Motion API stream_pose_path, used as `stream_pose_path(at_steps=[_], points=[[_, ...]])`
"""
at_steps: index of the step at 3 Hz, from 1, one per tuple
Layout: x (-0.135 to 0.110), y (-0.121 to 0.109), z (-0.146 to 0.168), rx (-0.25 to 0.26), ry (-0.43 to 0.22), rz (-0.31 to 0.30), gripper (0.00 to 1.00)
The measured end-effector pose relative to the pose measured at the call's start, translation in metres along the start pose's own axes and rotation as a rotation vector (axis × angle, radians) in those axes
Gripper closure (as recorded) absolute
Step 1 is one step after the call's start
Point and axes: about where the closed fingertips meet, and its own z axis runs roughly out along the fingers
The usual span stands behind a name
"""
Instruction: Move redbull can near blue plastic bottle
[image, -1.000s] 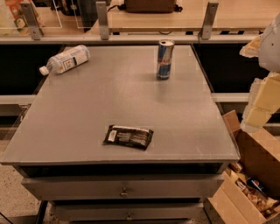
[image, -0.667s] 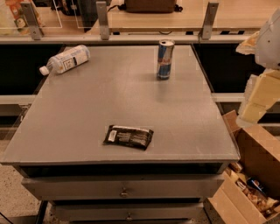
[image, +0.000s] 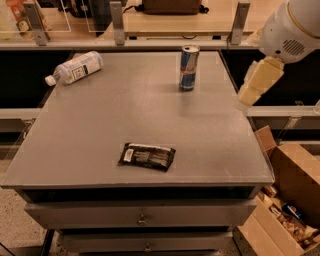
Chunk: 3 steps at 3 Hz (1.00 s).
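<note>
While the redbull can (image: 189, 68) is standing upright, the blue plastic bottle (image: 75, 67) is lying cap-leftward; the gripper (image: 257, 80) is hovering far right, fully open.

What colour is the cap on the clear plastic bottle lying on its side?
White cap, camera view. The gripper hangs beside the grey table's right edge.

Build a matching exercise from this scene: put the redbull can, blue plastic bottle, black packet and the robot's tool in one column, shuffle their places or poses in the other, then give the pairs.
Column one
1. redbull can
2. blue plastic bottle
3. black packet
4. tool

Column two
A. lying flat near the front edge of the table
B. hovering by the table's right edge, holding nothing
C. lying on its side at the far left corner
D. standing upright near the far edge

Pairs: 1-D, 2-C, 3-A, 4-B
</note>
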Motion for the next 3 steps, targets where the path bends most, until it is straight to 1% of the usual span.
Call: stream_pose_path(at_steps=[1, 2, 3], points=[[-0.016, -0.048, 0.031, 0.028, -0.079, 0.056, 0.0], [-0.029, -0.085, 0.062, 0.034, -0.169, 0.12, 0.0], [-0.04, -0.11, 0.091, 0.029, -0.264, 0.175, 0.0]])
